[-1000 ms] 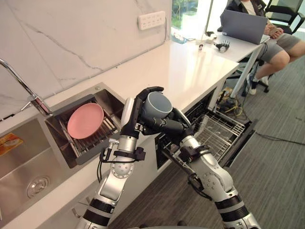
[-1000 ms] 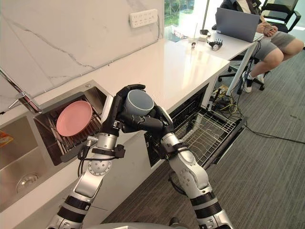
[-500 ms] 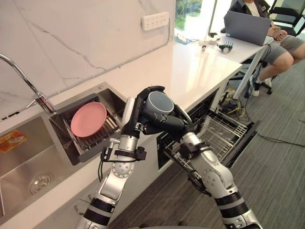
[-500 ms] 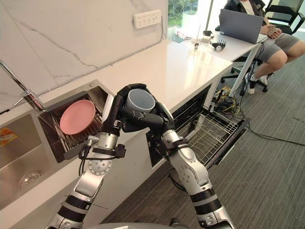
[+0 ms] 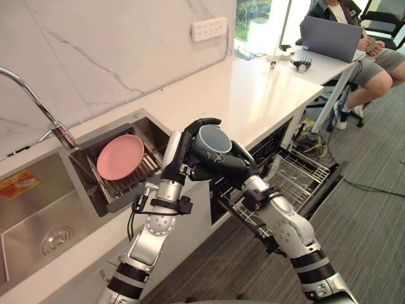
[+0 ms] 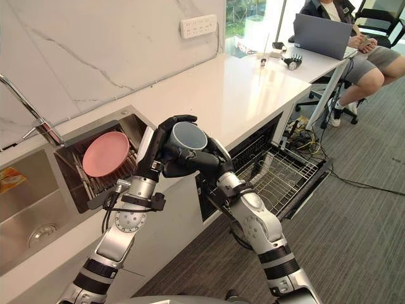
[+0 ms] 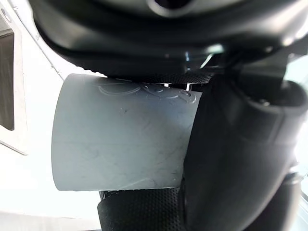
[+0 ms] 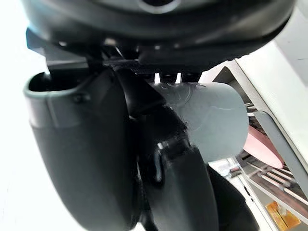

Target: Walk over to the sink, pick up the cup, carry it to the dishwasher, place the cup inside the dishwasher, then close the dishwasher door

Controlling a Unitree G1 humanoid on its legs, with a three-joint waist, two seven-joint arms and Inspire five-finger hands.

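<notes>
A grey cup (image 5: 212, 138) is held in the air over the counter's front edge, mouth facing up toward me. My left hand (image 5: 182, 151), with its white back cover, is curled round the cup (image 7: 120, 139) from the sink side. From the dishwasher side my right hand (image 5: 226, 166), still open, reaches round the same cup (image 8: 216, 120) low down. The dishwasher (image 5: 253, 166) stands open under the counter to the right, its wire rack (image 5: 296, 178) pulled out over the lowered door.
A pink plate (image 5: 120, 157) leans in the drying rack beside the steel sink (image 5: 31, 218) and faucet (image 5: 39, 107). The white counter (image 5: 253, 95) runs to a desk where a person sits with a laptop (image 5: 332, 37). Grey carpet lies around the dishwasher door.
The whole picture has shifted slightly, so the camera moved. The cup stays held in my left hand at about the same spot over the counter edge.
</notes>
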